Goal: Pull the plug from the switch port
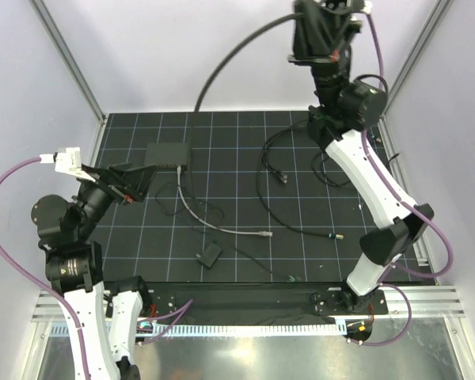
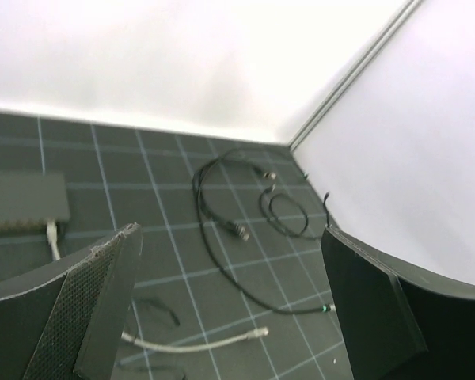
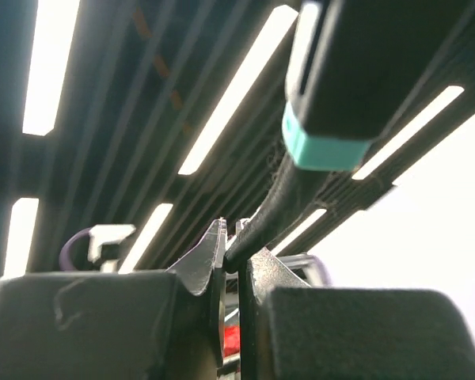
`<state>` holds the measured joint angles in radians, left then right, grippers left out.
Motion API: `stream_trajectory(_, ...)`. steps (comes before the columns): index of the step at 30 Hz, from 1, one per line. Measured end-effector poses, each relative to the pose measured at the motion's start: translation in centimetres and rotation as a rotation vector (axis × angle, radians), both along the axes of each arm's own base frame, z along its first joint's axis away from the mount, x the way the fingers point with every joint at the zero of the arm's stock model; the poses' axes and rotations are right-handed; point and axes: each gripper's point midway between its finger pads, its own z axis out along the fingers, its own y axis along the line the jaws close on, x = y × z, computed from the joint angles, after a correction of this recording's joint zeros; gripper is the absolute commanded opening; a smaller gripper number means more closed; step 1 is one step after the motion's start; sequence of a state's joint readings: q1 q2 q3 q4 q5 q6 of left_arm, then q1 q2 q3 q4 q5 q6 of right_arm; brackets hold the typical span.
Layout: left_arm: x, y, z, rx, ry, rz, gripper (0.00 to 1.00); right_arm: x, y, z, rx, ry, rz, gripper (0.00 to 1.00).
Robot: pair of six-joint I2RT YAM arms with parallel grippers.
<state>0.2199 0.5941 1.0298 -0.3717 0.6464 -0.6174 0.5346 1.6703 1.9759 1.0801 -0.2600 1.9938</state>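
A black mat (image 1: pixel 245 134) ruled with a pale grid covers the floor between plain white walls (image 1: pixel 158 55). On its right half thin black leads (image 1: pixel 260 176) lie in loose loops, one ending in a small metal tip (image 1: pixel 332 235). Near the front edge sits a small black squarish block (image 1: pixel 209 255) on a thin cable. A thick black cable (image 1: pixel 237 47) arcs down from the right gripper; long ceiling lights (image 3: pixel 55 63) glow overhead
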Motion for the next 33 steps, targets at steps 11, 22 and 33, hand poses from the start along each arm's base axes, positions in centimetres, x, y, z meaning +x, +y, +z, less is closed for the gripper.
stream_trajectory(11, 1.1, 0.4, 0.2, -0.028, 0.007, 0.017, 1.00, 10.4, -2.8, -1.9, -0.248, 0.180, -0.277, 0.01)
stream_trajectory(22, 2.0, 1.0, -1.1, -0.034, 0.068, 0.050, 1.00, 16.2, -9.8, -5.8, -0.346, 0.303, -0.544, 0.01)
stream_trajectory(33, 3.6, 1.9, -2.9, -0.028, 0.136, 0.083, 1.00, 37.8, -13.2, -30.5, -0.626, 0.836, -0.692, 0.01)
